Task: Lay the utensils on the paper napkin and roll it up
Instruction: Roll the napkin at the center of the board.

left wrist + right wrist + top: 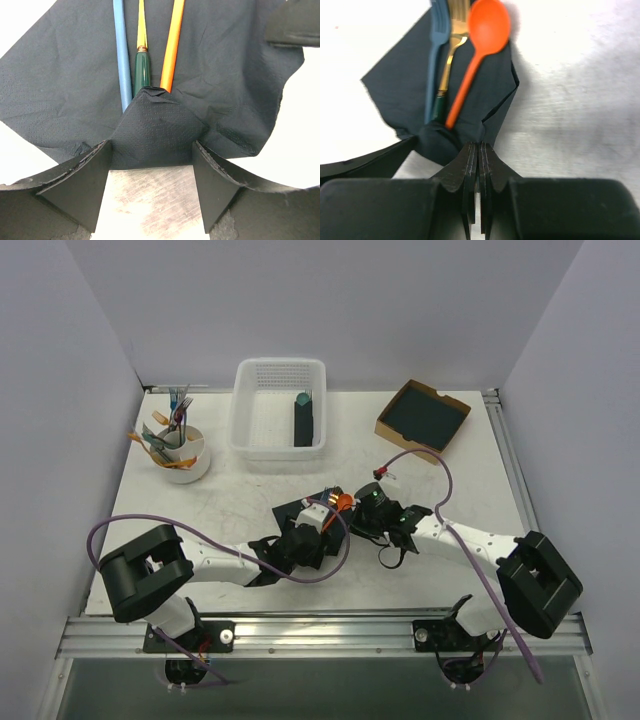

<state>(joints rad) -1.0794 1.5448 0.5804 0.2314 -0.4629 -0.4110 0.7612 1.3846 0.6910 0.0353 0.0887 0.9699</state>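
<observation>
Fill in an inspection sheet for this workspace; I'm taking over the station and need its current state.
Surface: white table, faintly scuffed.
Job's things: paper napkin spread out, near corner folded over the handle ends; orange spoon, blue fork and gold fork side by side on it.
Clutter: cup of spare cutlery; white basket holding a dark roll; cardboard box of dark sheets.
Grippers: left gripper, jaws open astride the folded corner; right gripper, jaws shut at the napkin's edge, grip unclear.
Cables: purple cables loop from both arms.
Surroundings: plain pale walls; nothing else seen.
</observation>
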